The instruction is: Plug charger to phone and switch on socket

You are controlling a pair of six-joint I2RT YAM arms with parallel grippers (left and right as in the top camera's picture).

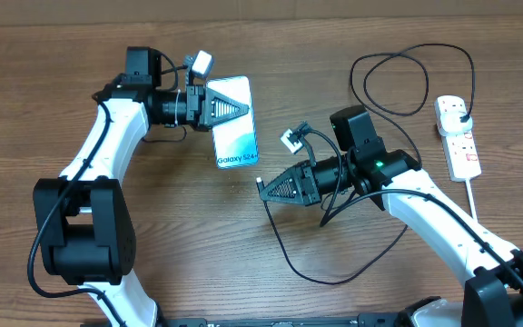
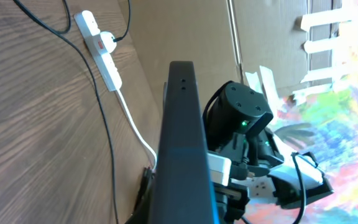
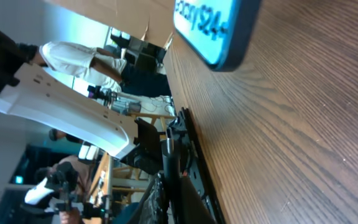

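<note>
Two grippers are both closed: the left gripper (image 1: 241,109) clamps the top end of the phone (image 1: 238,142), which is held screen-up, lit, above the table and seen edge-on in the left wrist view. The right gripper (image 1: 267,185) pinches the connector end of the charger (image 1: 291,261) just right of the phone's bottom edge, not touching it. Charger's white plug (image 1: 461,115) sits in the top outlet of the socket (image 1: 466,156) at the far right; switch state too small to tell.

Matt wood-grain table (image 1: 198,236), glossy glass-fronted phone (image 1: 237,134), smooth white plastic socket (image 1: 462,150), thin matt black charger (image 1: 462,115)
</note>
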